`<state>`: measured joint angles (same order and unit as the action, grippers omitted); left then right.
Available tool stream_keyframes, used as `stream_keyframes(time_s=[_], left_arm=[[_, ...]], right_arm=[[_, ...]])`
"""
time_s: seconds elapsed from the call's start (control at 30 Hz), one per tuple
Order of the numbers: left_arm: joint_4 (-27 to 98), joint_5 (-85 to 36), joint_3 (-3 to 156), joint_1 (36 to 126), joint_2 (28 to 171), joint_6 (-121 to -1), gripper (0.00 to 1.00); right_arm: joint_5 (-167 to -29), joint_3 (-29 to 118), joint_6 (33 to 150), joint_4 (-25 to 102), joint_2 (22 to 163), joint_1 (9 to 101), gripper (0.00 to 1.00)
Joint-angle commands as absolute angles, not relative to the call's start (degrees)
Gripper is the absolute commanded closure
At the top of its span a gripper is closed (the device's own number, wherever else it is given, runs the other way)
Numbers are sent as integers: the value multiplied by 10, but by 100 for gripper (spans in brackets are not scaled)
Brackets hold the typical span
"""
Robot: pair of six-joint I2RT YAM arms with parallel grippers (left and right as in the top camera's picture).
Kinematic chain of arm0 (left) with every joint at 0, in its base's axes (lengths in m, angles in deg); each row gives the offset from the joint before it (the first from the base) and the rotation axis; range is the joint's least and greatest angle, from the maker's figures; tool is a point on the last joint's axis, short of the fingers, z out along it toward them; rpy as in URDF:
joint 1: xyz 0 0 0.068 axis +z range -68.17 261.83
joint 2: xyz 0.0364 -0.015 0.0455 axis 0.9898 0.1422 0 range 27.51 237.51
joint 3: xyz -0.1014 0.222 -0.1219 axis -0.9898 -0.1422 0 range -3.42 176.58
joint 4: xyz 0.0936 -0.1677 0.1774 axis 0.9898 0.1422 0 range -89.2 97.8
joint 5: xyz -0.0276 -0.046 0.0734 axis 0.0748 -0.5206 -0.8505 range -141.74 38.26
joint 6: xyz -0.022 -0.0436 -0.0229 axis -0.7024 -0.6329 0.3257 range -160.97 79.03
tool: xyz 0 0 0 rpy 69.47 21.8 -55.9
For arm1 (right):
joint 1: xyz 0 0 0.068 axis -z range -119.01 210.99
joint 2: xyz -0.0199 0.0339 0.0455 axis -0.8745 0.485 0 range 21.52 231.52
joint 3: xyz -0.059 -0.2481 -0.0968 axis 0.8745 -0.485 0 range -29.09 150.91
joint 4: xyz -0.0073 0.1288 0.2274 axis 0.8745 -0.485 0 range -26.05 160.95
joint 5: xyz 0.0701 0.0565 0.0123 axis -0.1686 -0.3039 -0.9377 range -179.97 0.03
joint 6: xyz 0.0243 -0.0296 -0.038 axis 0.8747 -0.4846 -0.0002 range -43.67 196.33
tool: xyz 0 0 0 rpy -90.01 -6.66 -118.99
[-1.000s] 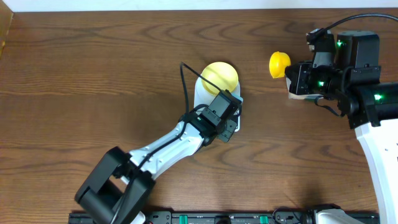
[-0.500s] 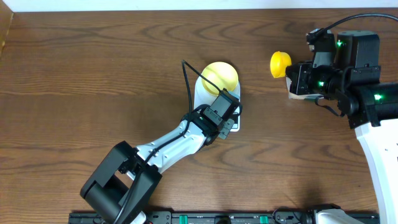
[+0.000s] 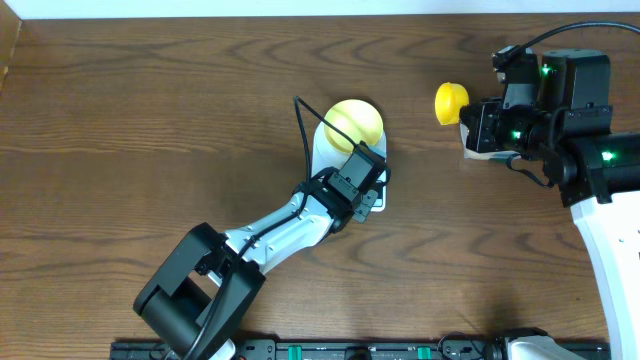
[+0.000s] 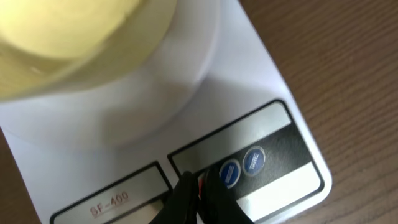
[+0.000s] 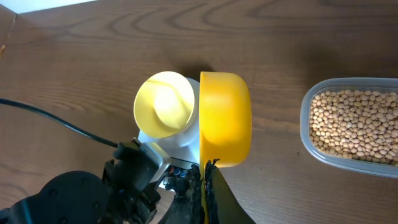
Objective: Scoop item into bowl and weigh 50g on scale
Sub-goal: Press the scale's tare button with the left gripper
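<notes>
The white scale (image 3: 322,152) stands mid-table with the pale yellow bowl (image 3: 353,123) on its platform; the bowl (image 5: 165,104) looks empty. My left gripper (image 3: 370,192) is shut, and its fingertips (image 4: 199,184) press on the scale (image 4: 249,87) at the red button, beside two blue buttons (image 4: 230,173). The bowl (image 4: 68,37) fills the upper left of that view. My right gripper (image 5: 205,171) is shut on the handle of a bright yellow scoop (image 5: 225,118) (image 3: 450,101), held in the air right of the bowl. The beans (image 5: 354,121) lie in a clear tub.
The clear plastic tub (image 5: 309,138) sits on the wood table to the right of the scale, under my right arm. My left arm (image 3: 270,235) stretches diagonally from the front edge to the scale, with a black cable (image 3: 300,130) arching beside the bowl.
My left gripper has crept slightly forward onto the scale's button panel. My right arm and the scoop have barely moved.
</notes>
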<state>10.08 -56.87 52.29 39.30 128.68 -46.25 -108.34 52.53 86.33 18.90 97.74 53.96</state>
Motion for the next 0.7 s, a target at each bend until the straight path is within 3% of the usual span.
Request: stream_keyframes(time_s=[0.0, 0.67], left_arm=[[86, -583, 518, 394, 1301, -455, 92], [93, -582, 518, 394, 1303, -455, 92]], right_arm=[[-1081, 537, 856, 189, 976, 542, 99], [-1081, 537, 854, 189, 975, 542, 99]])
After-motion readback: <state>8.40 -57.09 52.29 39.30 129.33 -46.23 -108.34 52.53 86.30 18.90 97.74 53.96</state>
